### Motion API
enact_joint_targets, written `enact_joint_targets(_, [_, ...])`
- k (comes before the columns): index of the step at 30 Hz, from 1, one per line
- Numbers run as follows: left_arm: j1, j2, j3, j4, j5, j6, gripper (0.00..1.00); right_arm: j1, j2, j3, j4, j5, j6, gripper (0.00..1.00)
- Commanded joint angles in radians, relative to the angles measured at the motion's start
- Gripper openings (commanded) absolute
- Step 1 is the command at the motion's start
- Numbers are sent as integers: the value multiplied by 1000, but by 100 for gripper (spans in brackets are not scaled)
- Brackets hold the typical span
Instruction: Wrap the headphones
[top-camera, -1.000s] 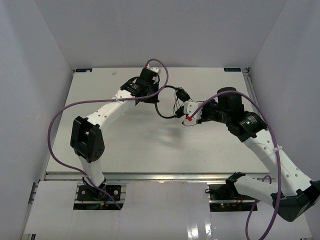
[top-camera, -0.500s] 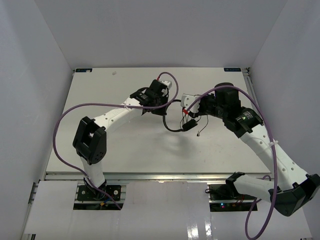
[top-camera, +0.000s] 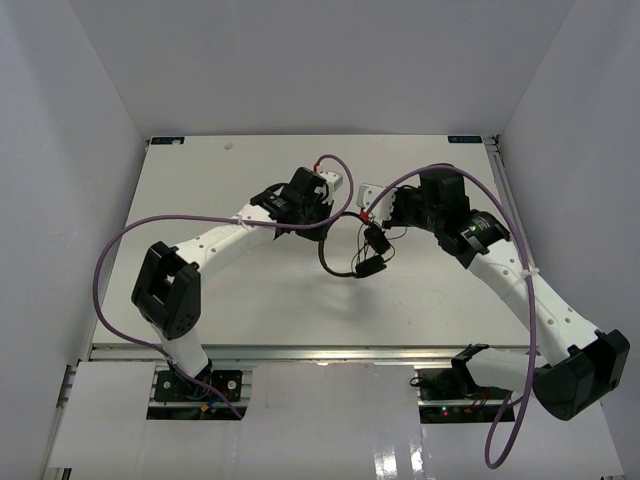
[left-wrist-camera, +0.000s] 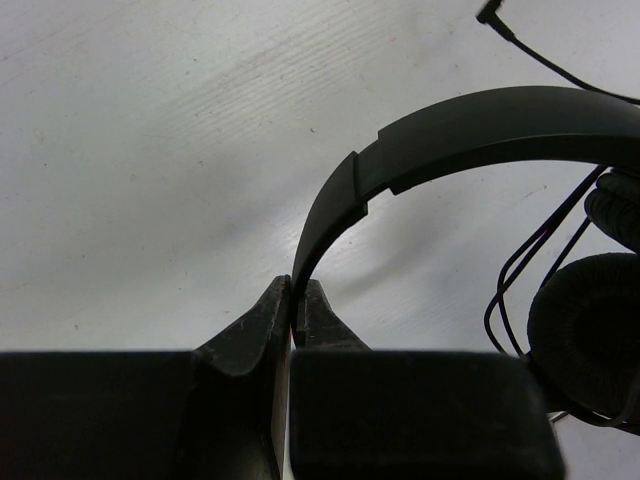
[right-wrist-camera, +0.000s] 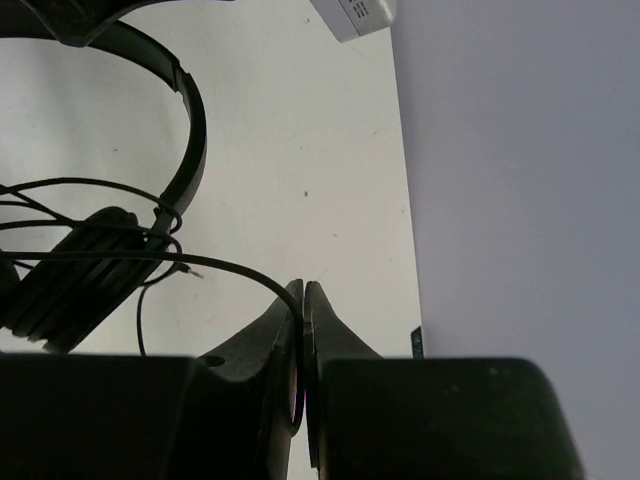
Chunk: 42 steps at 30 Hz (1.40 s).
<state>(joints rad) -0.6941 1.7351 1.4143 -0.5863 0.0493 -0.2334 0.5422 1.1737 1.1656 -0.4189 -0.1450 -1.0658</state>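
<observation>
The black headphones (top-camera: 362, 256) hang over the middle of the table between both arms. My left gripper (left-wrist-camera: 297, 297) is shut on the middle of the thin headband (left-wrist-camera: 470, 122), which arches up and right toward a padded earcup (left-wrist-camera: 585, 335). The plug (left-wrist-camera: 490, 12) shows at the top right of the left wrist view. My right gripper (right-wrist-camera: 303, 296) is shut on the thin cord (right-wrist-camera: 225, 267), which runs left to the stacked earcups (right-wrist-camera: 75, 285), where several turns of cord loop. From above, the left gripper (top-camera: 328, 222) and right gripper (top-camera: 372, 214) sit close together above the headphones.
Thick purple robot cables (top-camera: 120, 240) arc beside each arm, one (top-camera: 440, 172) over the right wrist. White walls close in the table (top-camera: 200, 300) on three sides; the back wall (right-wrist-camera: 520, 150) fills the right of the right wrist view. The left arm's white wrist camera shows near the table's edge.
Both grippers stay shut. The left arm has swung right and nearer, the right wrist has moved left and back, and the headphones now hang lower and closer to the front.
</observation>
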Motion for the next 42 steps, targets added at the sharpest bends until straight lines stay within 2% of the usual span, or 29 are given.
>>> enact_joint_targets(1, [-17, -119, -17, 36, 65, 40, 0, -30, 30, -5, 69, -83, 78, 9])
enact_joint_targets(14, [-19, -264, -26, 37, 148, 33, 0, -151, 111, -57, 77, -343, 264, 12])
enact_joint_targets(22, [-21, -307, 15, 34, 155, -6, 0, -235, 135, -79, 83, -637, 403, 21])
enact_joint_targets(25, [-21, -309, 58, 8, 159, -24, 0, -267, 158, -84, 113, -818, 486, 27])
enact_joint_targets(28, [-19, -302, 113, -22, 165, -39, 0, -280, 187, -100, 189, -920, 617, 34])
enact_joint_targets(30, [-19, -298, 159, -44, 163, -50, 0, -280, 205, -122, 316, -965, 708, 38])
enact_joint_targets(33, [-20, -293, 235, -89, 147, -66, 0, -280, 226, -180, 493, -1001, 843, 39])
enact_joint_targets(37, [-21, -277, 347, -148, 97, -82, 0, -280, 254, -277, 648, -1035, 982, 39])
enact_joint_targets(42, [-19, -258, 417, -179, 26, -97, 0, -280, 259, -361, 823, -1038, 1102, 38])
